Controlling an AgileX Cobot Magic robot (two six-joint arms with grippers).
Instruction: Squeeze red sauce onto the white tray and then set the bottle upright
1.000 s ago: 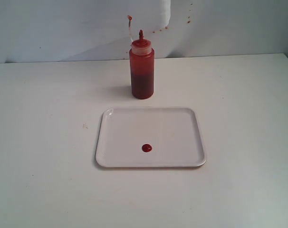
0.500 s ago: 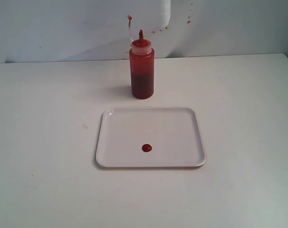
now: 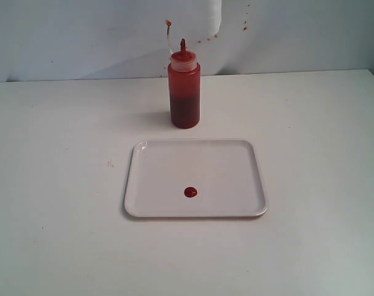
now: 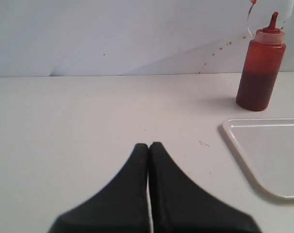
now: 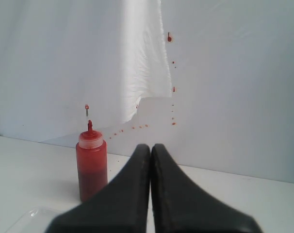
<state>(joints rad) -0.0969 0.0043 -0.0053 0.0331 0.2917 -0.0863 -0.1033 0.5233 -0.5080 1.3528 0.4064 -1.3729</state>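
The bottle [image 3: 184, 92] stands upright on the table just behind the white tray [image 3: 236, 154], its tethered cap hanging off to one side of the nozzle. A small round blob of red sauce [image 3: 191, 192] lies on the tray, towards its front. No gripper shows in the exterior view. In the left wrist view the bottle [image 4: 260, 77] and a corner of the tray [image 4: 253, 145] lie well ahead of my left gripper [image 4: 148, 145], which is shut and holds nothing. My right gripper [image 5: 151, 146] is shut and empty too, with the bottle [image 5: 91, 167] standing apart beyond it.
A white backdrop [image 3: 82, 37] with small reddish specks [image 3: 244, 27] rises behind the table. A loose flap of white sheet [image 5: 147, 58] hangs on the wall above the bottle. A faint brownish stain [image 3: 110, 163] marks the tabletop left of the tray.
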